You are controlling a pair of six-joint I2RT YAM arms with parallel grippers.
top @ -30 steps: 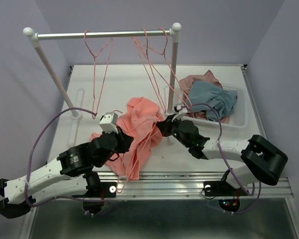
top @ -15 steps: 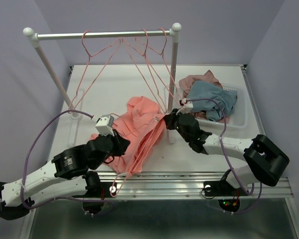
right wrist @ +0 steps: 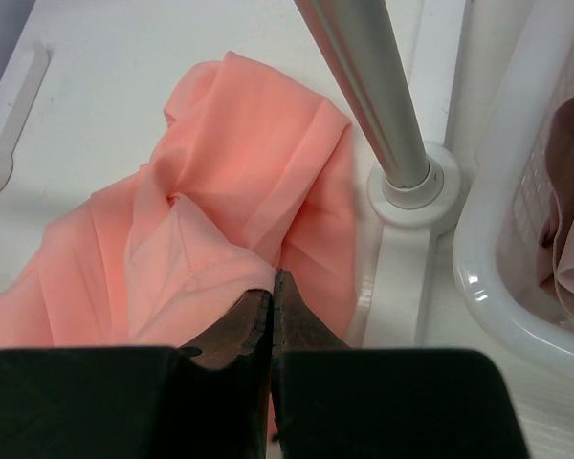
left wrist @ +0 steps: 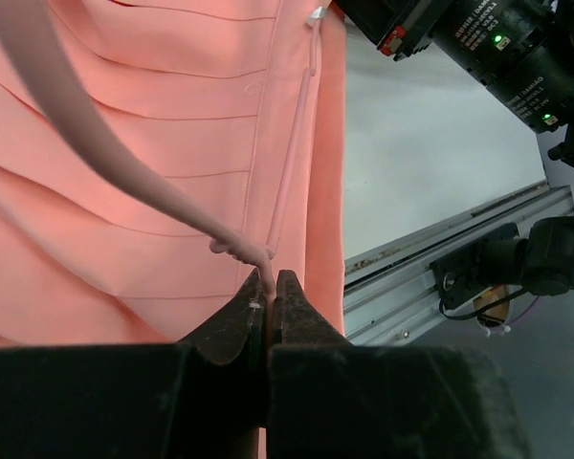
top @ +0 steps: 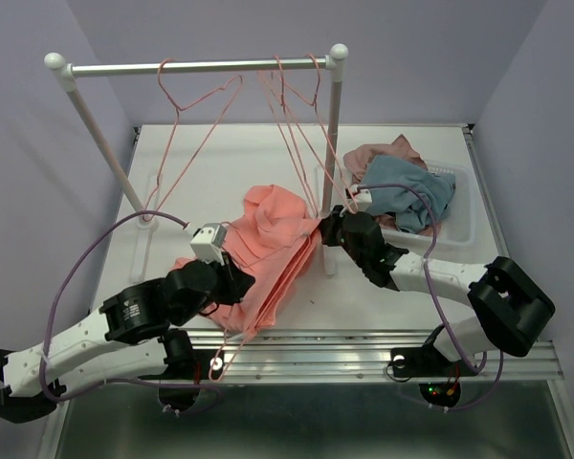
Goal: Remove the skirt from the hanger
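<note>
Right of skirt (top: 268,239): basket (top: 465,222) holds mauve garment (top: 378,155), grey-blue garment (top: 408,191).

Skirt (top: 268,253): salmon cloth, matt, pressed into fine pleats; thin and faintly translucent where it folds. Hanger (left wrist: 231,251): slim pink rod, smooth, with a soft sheen. Rack rail (top: 196,67) and rack post (right wrist: 364,96): metal tube with a brushed satin finish; the foot collar (right wrist: 411,196) is glossy white plastic. Basket (right wrist: 478,277): white plastic, glossy, with a perforated wall. Counter (top: 239,182): white, smooth, matt. Left end effector (left wrist: 271,277) and right end effector (right wrist: 272,275): black, matt, faintly grainy.
</note>
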